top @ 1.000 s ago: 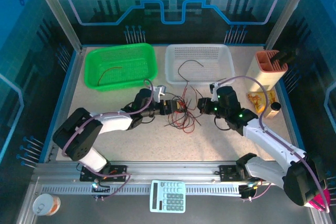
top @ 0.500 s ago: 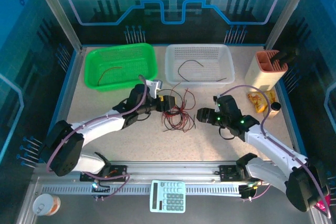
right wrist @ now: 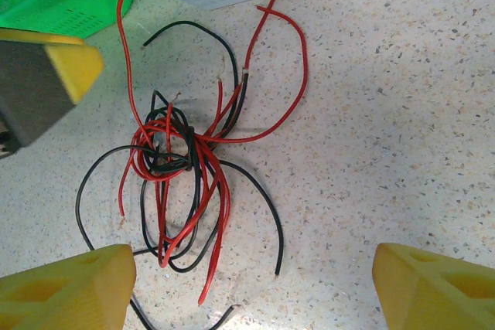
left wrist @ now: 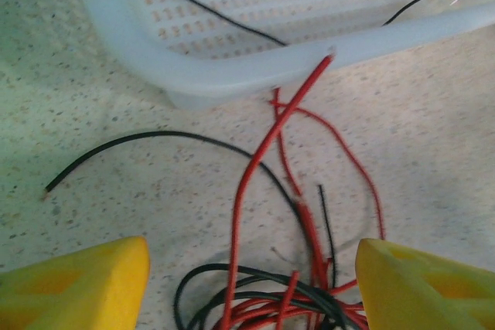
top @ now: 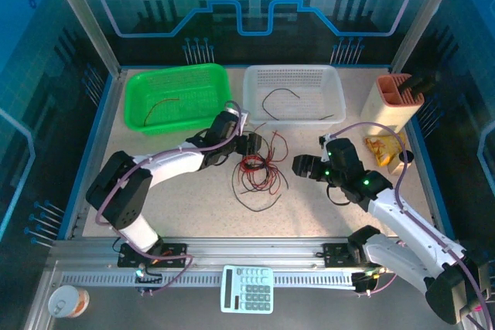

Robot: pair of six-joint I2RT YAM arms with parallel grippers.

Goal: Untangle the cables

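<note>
The right gripper [right wrist: 255,268] has its jaws wide apart and empty. A second ago they were closed at the right side of the cables [right wrist: 174,164]. It has since let go and backed off, and now sits in front of the white basket's [top: 294,120] right half, clear of the bunch.

The left gripper [left wrist: 251,276] also has its jaws apart, with nothing pinched. Its yellow fingertips [left wrist: 85,280] straddle the upper loops of the bunch, and it has moved closer to the white basket's front rim.

The red and black cables lie on the table [right wrist: 402,113] just in front of the white basket, knotted at the middle with loose ends fanning out. One red end leans against the basket's front rim. One black wire lies inside the white basket, and one red wire lies in the green basket [right wrist: 69,5] to the white basket's left.

With both grips released, the pull seems to have freed nothing. The knot looks intact, so a fresh grasp is probably needed.
</note>
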